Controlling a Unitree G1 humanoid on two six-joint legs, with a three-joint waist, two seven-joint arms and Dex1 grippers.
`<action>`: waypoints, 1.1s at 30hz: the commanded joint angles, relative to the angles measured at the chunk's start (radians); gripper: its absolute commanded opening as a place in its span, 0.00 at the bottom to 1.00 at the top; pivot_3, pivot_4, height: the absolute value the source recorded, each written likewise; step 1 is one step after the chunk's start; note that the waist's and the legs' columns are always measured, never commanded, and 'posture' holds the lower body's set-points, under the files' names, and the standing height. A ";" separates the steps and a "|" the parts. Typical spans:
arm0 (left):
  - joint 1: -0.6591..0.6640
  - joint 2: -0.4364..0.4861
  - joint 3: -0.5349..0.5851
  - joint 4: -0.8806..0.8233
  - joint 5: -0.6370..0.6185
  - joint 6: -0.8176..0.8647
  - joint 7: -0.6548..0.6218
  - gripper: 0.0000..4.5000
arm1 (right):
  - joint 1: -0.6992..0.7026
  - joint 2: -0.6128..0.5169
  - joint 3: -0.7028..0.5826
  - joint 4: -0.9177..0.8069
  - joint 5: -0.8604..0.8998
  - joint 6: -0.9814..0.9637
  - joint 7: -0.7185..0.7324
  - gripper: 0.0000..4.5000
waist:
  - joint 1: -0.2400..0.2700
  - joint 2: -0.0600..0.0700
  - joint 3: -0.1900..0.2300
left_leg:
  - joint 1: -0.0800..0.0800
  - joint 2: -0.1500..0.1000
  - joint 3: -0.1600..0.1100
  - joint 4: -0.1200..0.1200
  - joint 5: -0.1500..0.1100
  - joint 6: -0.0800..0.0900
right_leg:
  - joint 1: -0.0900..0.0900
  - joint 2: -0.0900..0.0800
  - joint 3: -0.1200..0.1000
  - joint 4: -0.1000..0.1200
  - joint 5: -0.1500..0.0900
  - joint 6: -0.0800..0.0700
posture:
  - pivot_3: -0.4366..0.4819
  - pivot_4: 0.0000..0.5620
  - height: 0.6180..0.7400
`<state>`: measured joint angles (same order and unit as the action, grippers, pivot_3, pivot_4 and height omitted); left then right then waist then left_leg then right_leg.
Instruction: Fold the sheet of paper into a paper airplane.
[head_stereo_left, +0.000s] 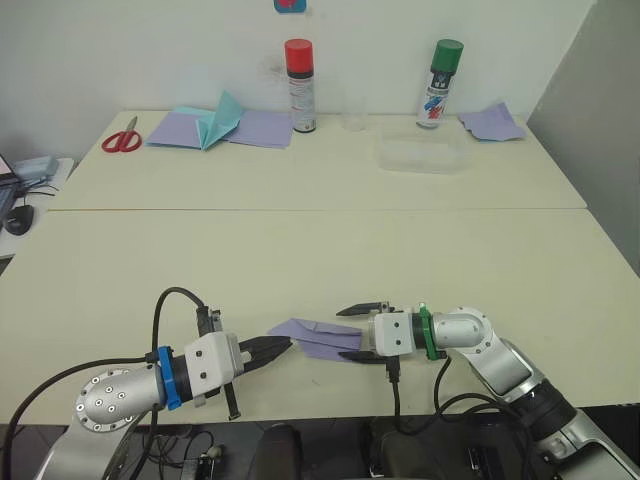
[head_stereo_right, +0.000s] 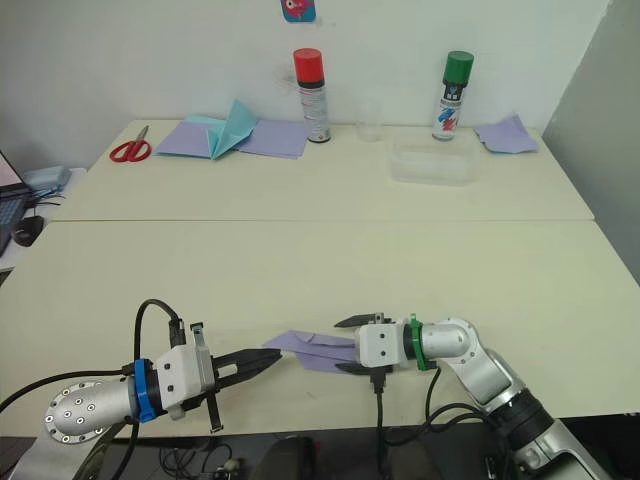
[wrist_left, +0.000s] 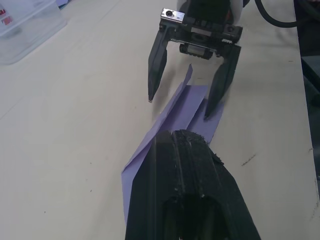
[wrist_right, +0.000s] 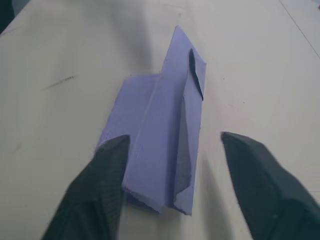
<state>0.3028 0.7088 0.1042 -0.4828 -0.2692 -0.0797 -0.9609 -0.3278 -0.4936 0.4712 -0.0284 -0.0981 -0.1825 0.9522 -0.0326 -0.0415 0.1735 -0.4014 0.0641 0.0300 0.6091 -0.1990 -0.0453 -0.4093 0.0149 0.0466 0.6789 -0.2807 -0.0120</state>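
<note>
**Desk:** Where's the fold?

**Me:** Mostly done, I judge: the paper airplane (head_stereo_left: 322, 337) lies layered at the table's (head_stereo_left: 330, 250) near edge. My left gripper (head_stereo_left: 272, 349) hovers closed near its nose; my right gripper (head_stereo_left: 364, 332) straddles its tail, fingers spread. Wings remain.

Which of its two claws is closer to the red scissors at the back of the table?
Left. The left gripper sits on the same side as the scissors; the right gripper is farther across. Both are far away.
</note>
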 joint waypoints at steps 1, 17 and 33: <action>0.025 -0.005 0.003 -0.033 -0.011 -0.011 0.012 0.00 | -0.012 0.007 -0.008 0.000 -0.012 -0.025 -0.015 0.38 | 0.000 0.000 0.000 | 0.000 0.000 0.000 0.000 0.000 0.000 | 0.000 0.000 0.000 0.000 0.000 0.000 | 0.48 0.27 1.00; 0.004 0.008 0.098 -0.031 -0.145 0.161 0.052 0.00 | 0.000 0.074 -0.223 -0.241 0.379 0.695 -0.064 0.01 | 0.001 0.000 0.000 | 0.001 0.001 -0.001 0.001 0.000 0.000 | 0.001 0.000 0.000 0.001 0.000 0.000 | 0.48 0.27 1.00; -0.071 -0.053 0.045 -0.029 -0.149 0.222 0.111 0.00 | 0.108 0.188 -0.309 -0.282 0.300 0.926 -0.514 0.05 | -0.001 0.000 0.000 | 0.001 0.000 -0.002 0.000 0.000 0.000 | 0.001 0.001 0.000 0.001 0.000 0.000 | 0.48 0.27 1.00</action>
<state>0.2371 0.6619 0.1533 -0.5005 -0.4206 0.1612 -0.8541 -0.2279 -0.3050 0.1581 -0.3009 0.2187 0.7763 0.4530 -0.0337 -0.0416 0.1733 -0.4007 0.0637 0.0281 0.6095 -0.1990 -0.0453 -0.4083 0.0161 0.0470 0.6799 -0.2806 -0.0118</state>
